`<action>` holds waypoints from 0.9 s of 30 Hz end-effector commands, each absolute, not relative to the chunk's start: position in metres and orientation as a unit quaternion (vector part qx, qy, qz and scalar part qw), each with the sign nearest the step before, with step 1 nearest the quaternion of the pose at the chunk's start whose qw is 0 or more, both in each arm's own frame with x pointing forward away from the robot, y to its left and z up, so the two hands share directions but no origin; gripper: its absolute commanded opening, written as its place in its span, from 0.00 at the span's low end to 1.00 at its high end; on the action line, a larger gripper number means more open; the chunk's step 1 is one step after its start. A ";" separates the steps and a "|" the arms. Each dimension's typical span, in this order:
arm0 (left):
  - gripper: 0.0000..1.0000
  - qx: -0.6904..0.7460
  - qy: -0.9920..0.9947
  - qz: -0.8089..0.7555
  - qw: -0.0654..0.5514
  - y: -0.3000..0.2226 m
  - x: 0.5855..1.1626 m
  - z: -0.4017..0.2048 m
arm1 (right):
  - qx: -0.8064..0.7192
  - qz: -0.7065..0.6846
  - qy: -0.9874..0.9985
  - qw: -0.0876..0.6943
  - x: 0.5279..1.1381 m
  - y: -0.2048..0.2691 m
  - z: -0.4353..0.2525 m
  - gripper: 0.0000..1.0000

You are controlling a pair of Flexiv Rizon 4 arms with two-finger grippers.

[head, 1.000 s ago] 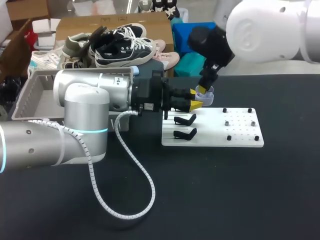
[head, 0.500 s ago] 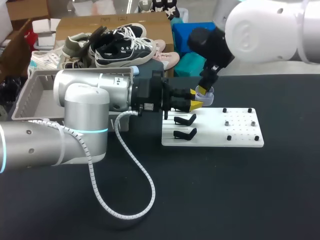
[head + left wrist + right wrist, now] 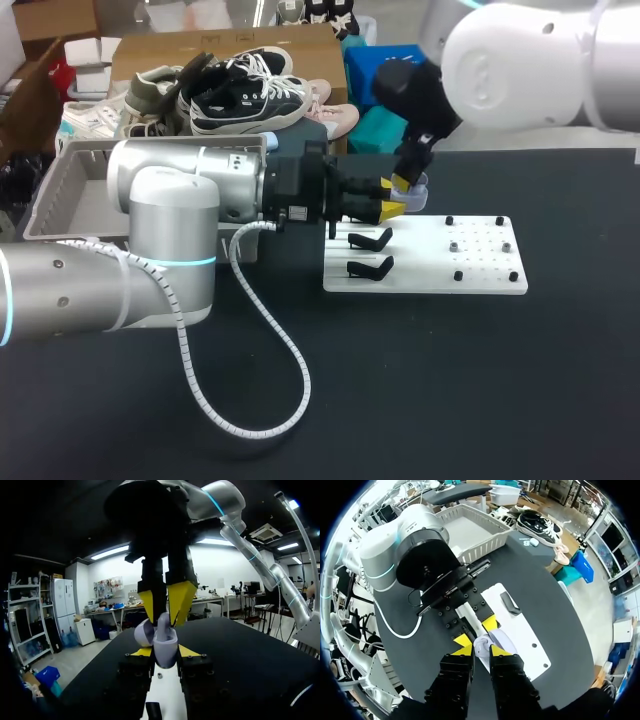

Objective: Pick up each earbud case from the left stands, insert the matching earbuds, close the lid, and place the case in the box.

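Closely, right claw [image 3: 165,614] crowds left claw [image 3: 390,198] holding case [image 3: 165,646].

Black table under even light.
The table [image 3: 450,380] has a matt black top that runs from its near side back to one straight far edge. Seen from the left wrist, the top [image 3: 240,650] stretches ahead, dark, turning slightly paler toward the table's far edge; from the right wrist it reads dark grey.
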State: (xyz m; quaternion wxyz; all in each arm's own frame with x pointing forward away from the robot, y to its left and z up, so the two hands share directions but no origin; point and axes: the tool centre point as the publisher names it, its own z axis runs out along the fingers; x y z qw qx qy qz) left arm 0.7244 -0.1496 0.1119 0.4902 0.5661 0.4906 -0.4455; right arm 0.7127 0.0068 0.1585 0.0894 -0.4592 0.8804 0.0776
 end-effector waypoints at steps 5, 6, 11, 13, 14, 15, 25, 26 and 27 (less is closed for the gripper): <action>0.00 0.566 0.490 -0.445 0.492 -0.149 0.724 0.111 | -0.461 0.078 0.879 0.092 0.713 0.008 0.159 0.08; 0.00 0.566 0.490 -0.445 0.492 -0.149 0.724 0.111 | -0.462 0.078 0.879 0.092 0.713 0.008 0.159 0.14; 0.00 0.566 0.490 -0.445 0.492 -0.149 0.724 0.111 | -0.463 0.078 0.878 0.092 0.712 0.007 0.159 0.20; 0.00 0.566 0.490 -0.445 0.492 -0.149 0.724 0.111 | -0.463 0.079 0.878 0.093 0.712 0.006 0.159 0.26; 0.00 0.566 0.490 -0.445 0.492 -0.149 0.724 0.111 | -0.464 0.079 0.878 0.094 0.712 0.006 0.159 0.29; 0.00 0.566 0.490 -0.445 0.492 -0.149 0.724 0.111 | -0.463 0.079 0.878 0.094 0.712 0.006 0.160 0.32; 0.00 0.566 0.490 -0.445 0.492 -0.149 0.724 0.111 | -0.464 0.079 0.876 0.106 0.709 0.005 0.168 0.33; 0.00 0.566 0.490 -0.445 0.492 -0.149 0.724 0.111 | -0.464 0.079 0.876 0.110 0.708 0.005 0.171 0.33; 0.00 0.566 0.490 -0.445 0.492 -0.149 0.724 0.111 | -0.463 0.081 0.875 0.115 0.709 0.004 0.174 0.33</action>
